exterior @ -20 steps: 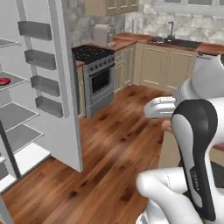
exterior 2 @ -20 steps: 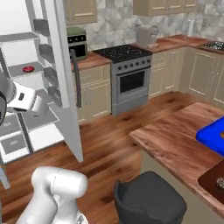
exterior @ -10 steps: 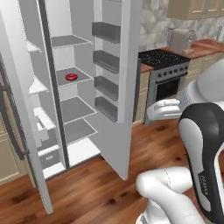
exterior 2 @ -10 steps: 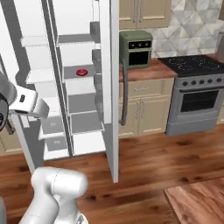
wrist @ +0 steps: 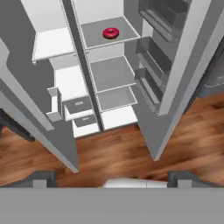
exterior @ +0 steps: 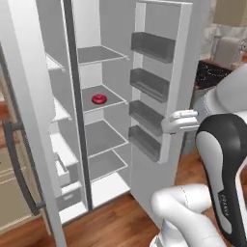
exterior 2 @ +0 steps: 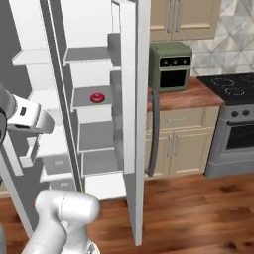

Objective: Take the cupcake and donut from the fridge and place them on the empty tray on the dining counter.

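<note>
The hand [wrist: 112, 177] stands fully open and holds nothing; its two dark fingertips [wrist: 41, 178] rise far apart at the bottom of the hand view, above the wood floor [wrist: 131, 151] and aimed toward the open fridge [wrist: 94, 74]. In the left base view the white arm [exterior: 219, 169] rises at the lower right, its forward part level with the door bins [exterior: 147, 116], well apart from the shelves. The donut [exterior: 99, 99], pink-red, lies on a middle shelf [exterior: 108, 103] of the right compartment, near that shelf's centre. Both fridge doors stand open. Beside the fridge, a green oven [exterior 2: 170, 66] sits on a wood-topped counter [exterior 2: 183, 98] next to the stove [exterior 2: 233, 124].
</note>
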